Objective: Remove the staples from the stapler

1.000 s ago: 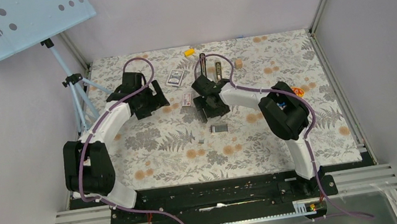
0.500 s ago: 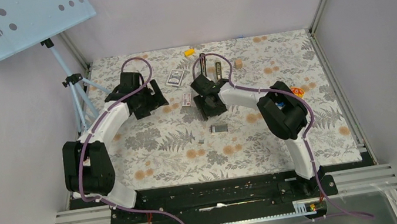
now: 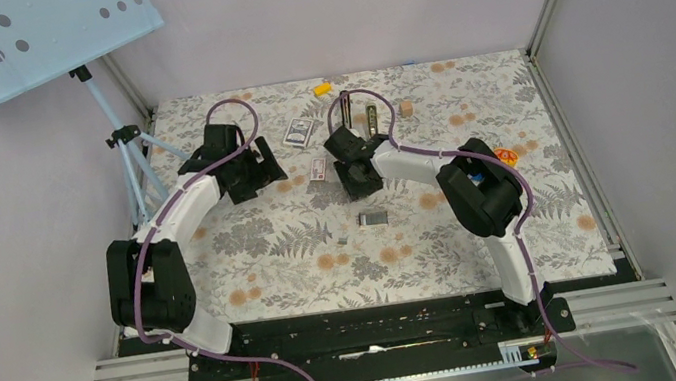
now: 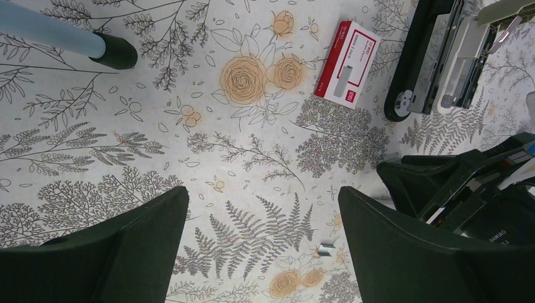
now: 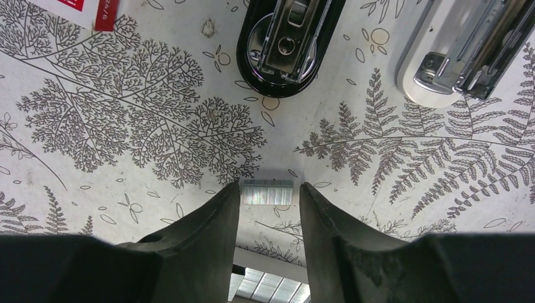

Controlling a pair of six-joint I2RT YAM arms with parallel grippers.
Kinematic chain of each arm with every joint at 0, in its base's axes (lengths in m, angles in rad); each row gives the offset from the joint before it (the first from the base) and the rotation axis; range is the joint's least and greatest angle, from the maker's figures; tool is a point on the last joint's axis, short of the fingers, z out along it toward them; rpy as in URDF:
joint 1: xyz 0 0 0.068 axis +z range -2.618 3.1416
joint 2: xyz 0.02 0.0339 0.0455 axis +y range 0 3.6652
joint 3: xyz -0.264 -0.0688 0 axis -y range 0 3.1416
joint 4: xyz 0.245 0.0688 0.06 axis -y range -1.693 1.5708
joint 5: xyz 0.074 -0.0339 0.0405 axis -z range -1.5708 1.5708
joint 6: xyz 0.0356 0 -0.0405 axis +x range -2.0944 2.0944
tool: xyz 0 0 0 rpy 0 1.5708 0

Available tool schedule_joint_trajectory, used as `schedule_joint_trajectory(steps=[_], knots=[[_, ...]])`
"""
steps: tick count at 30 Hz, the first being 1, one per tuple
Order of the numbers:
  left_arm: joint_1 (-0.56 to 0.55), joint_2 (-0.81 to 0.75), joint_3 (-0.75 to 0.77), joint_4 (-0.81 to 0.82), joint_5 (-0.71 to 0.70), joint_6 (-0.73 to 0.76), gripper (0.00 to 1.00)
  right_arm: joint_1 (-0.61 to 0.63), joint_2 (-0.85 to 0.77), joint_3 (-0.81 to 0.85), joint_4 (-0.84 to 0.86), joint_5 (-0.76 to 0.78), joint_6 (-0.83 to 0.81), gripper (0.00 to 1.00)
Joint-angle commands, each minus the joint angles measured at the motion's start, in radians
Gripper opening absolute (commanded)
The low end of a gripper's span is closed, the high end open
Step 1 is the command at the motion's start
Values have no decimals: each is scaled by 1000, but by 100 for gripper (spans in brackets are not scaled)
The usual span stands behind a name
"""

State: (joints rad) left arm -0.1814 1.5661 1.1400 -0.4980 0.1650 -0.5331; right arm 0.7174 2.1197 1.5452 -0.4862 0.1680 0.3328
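The black stapler [image 3: 347, 113] lies open at the back middle, its silver rail showing in the right wrist view [image 5: 287, 38] and the left wrist view [image 4: 429, 53]. A silver strip of staples [image 3: 374, 217] lies flat on the table. In the right wrist view the strip [image 5: 267, 192] shows between my fingertips, with a small gap on each side. My right gripper [image 3: 360, 182] [image 5: 269, 185] is narrowly open above it. My left gripper [image 3: 261, 174] [image 4: 262, 189] is wide open and empty, to the left.
A white and chrome stapler part [image 5: 467, 44] lies beside the black one. A red printed box [image 4: 347, 60] and a blue one [image 3: 299, 133] lie nearby. A tiny staple piece [image 4: 326, 249] sits on the flowered cloth. A tripod leg [image 4: 63, 41] stands at far left.
My right gripper has closed in around the strip, which stayed put. My left gripper has stayed nearly still.
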Motion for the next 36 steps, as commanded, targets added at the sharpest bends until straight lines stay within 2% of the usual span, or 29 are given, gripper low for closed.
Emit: schedule_joint_trajectory(steps=[1, 13, 19, 24, 36], knots=[[7, -28, -7, 40, 16, -9, 93, 2, 16, 2, 3, 12, 8, 45], [8, -21, -7, 41, 19, -10, 93, 2, -48, -40, 32, 34, -7, 36], [8, -20, -7, 42, 14, -10, 93, 1, -108, -52, 25, 57, -38, 36], [10, -18, -6, 41, 19, -7, 93, -6, -162, -83, 4, 80, -136, 36], [10, -20, -6, 42, 22, -6, 92, -25, -255, -194, -11, -165, -436, 38]])
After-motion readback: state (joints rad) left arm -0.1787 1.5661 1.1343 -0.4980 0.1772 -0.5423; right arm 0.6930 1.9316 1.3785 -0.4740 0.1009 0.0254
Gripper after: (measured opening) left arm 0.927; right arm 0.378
